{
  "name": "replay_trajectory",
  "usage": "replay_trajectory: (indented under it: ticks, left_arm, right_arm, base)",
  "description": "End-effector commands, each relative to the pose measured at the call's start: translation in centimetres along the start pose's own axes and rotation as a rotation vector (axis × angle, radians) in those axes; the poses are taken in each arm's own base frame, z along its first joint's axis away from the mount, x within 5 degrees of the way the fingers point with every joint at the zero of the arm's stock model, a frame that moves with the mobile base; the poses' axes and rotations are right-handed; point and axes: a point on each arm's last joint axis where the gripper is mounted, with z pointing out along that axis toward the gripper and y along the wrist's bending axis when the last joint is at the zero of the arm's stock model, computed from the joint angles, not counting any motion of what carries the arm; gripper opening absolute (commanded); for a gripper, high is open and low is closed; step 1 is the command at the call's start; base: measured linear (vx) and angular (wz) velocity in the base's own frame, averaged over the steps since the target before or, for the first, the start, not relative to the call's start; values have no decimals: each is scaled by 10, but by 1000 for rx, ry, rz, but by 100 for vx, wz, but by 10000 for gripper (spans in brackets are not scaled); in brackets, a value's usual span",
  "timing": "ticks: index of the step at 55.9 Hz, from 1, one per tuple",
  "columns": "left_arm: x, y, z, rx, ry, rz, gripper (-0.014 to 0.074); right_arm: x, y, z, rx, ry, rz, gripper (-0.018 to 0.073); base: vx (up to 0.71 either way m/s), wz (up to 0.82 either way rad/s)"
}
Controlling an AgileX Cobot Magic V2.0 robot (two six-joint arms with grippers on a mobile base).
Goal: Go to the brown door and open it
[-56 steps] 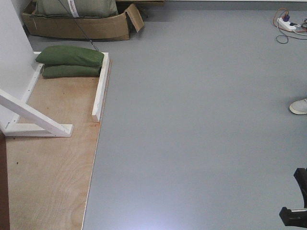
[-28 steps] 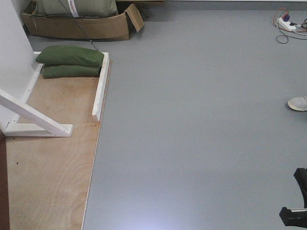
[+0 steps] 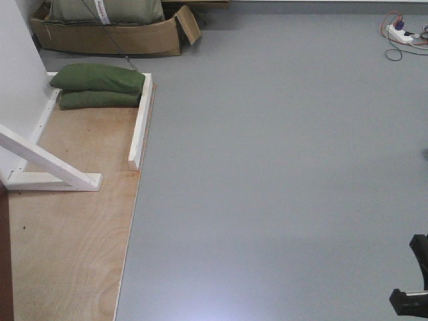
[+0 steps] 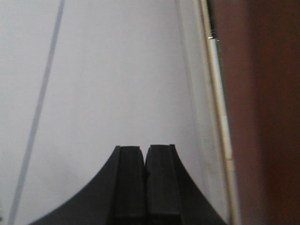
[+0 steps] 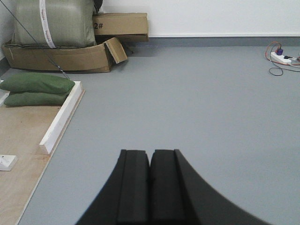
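The brown door shows as a glossy reddish-brown surface (image 4: 267, 117) down the right side of the left wrist view, beside a pale door-frame strip (image 4: 216, 93). A thin dark red-brown sliver (image 3: 4, 267) at the front view's lower left edge may be the same door. No handle, lock or keys are visible. My left gripper (image 4: 145, 149) is shut on nothing and faces a white panel (image 4: 117, 70) left of the door. My right gripper (image 5: 150, 152) is shut and empty, pointing over the grey floor (image 5: 197, 103).
A plywood base (image 3: 67, 254) carries a white wooden brace frame (image 3: 50, 164) and two green sandbags (image 3: 97, 87). A cardboard box (image 3: 107, 37) sits at the back left, a power strip with cables (image 3: 400, 30) at the back right. A black robot part (image 3: 413, 294) shows lower right.
A white shoe at the front view's right edge has slid out of view. Floor, frame and sandbags hold almost the same place.
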Motion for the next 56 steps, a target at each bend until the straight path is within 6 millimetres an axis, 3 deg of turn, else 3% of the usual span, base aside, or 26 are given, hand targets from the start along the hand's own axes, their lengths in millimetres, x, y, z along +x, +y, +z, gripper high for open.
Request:
replay_trajectory:
  ticks: [1, 12, 20, 37, 56]
  left_arm:
    - [-9, -8, -4, 179, -59, -163, -6]
    - [-8, -19, -5, 375, 8, -494, -6]
    - [-7, -13, 0, 349, 9, -579, -6]
    - [-10, 13, 9, 145, -116, -469, -6]
    - [-22, 44, -23, -46, -200, -271, -6]
  right_arm:
    - [-6, -1, 0, 6, -77, -9, 0]
    - [-6, -1, 0, 6, -77, -9, 0]
    - [-6, -1, 0, 6, -77, -9, 0]
    - [-6, -1, 0, 6, -77, -9, 0]
    - [-6, -1, 0, 6, -77, -9, 0]
  base:
    - [0, 0]
    - [0, 0]
    - [0, 0]
    - [0, 0]
    - [0, 0]
